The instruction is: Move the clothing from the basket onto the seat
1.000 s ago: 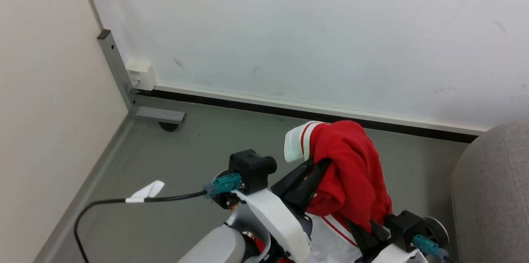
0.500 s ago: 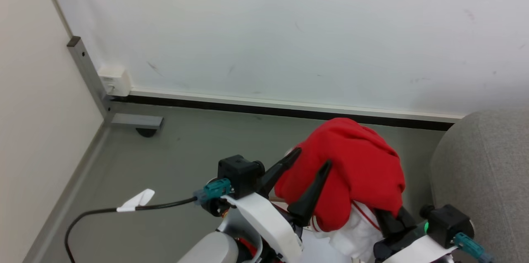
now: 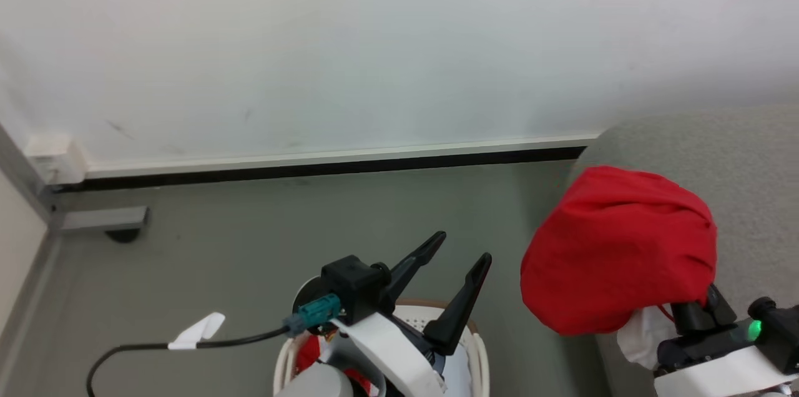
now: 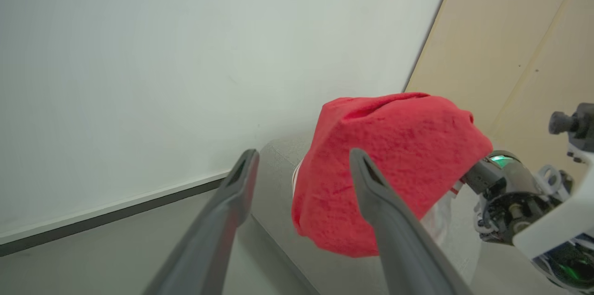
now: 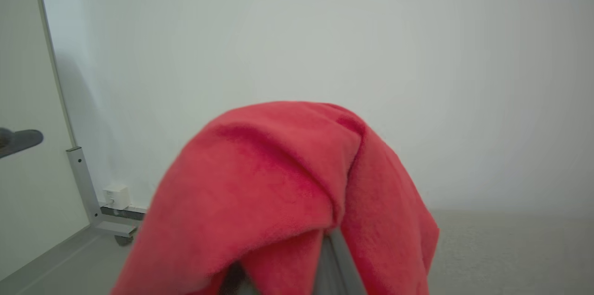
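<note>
A bright red garment point(image 3: 618, 253) with a bit of white showing below it hangs bunched over my right gripper point(image 3: 694, 317), whose fingertips are buried in the cloth. It is held up at the left edge of the grey seat point(image 3: 736, 153). In the right wrist view the red fabric point(image 5: 287, 183) drapes over the fingers. My left gripper point(image 3: 463, 246) stands open and holds nothing, above the white basket point(image 3: 479, 347), well left of the garment. More red clothing point(image 3: 306, 353) lies in the basket. From the left wrist view, the garment point(image 4: 394, 156) shows past the open fingers point(image 4: 371, 179).
A white wall point(image 3: 374, 41) with a dark baseboard runs across the back. A grey metal post foot point(image 3: 100, 220) stands on the floor at the left. A black cable point(image 3: 187, 342) with a white tag trails from my left wrist. Grey floor point(image 3: 312, 222) lies between basket and wall.
The head camera has swung to the right. My right gripper has carried the red garment right, away from the left gripper, to the seat's edge. The left fingers now stand free of the cloth.
</note>
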